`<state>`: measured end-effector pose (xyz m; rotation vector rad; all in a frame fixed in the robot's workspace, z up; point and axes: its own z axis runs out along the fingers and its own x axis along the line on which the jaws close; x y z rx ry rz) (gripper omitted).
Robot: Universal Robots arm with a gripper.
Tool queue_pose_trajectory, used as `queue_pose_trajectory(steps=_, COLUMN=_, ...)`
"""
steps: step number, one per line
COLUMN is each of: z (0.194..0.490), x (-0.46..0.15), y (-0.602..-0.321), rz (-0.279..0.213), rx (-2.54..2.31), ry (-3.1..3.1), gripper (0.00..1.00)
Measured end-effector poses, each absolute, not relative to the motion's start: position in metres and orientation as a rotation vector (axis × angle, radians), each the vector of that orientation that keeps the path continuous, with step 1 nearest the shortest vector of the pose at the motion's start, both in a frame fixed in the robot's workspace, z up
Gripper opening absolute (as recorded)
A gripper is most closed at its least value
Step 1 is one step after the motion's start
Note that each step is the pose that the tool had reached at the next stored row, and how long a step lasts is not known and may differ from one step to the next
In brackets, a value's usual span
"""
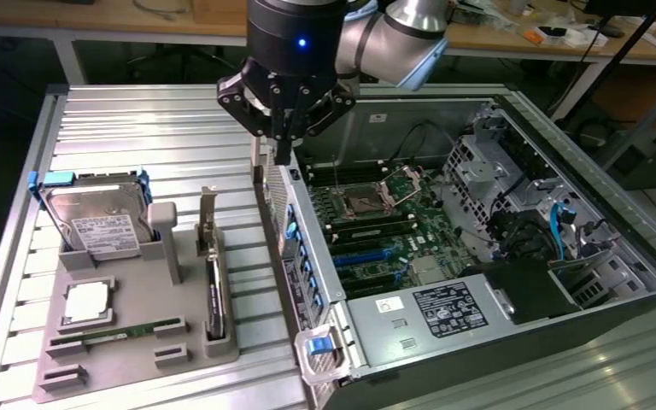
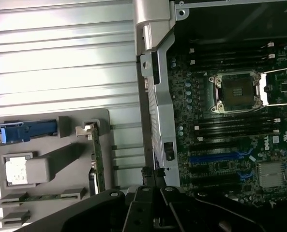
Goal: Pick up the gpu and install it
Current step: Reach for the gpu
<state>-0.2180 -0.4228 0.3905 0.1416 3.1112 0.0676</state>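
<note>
The gpu stands on edge in a slot of the grey holder, its silver bracket pointing up. In the wrist view the gpu appears edge-on beside the holder's posts. My gripper hangs shut and empty over the rear wall of the open computer case, to the exterior view's right of the gpu and well above it. Its joined fingertips show over that wall. The motherboard lies bare inside the case, with blue card slots.
The holder also carries a silver hard drive, a processor chip and a narrow green memory stick. A power supply lies along the case's near side, and drive cages crowd its right in the exterior view. Ribbed metal tabletop lies around.
</note>
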Motion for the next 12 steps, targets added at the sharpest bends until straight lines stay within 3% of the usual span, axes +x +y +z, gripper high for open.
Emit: queue_pose_trajectory(steps=12, z=0.390, x=-0.235, y=-0.429, rz=0.068, rx=0.144, ry=3.111, gripper=0.11)
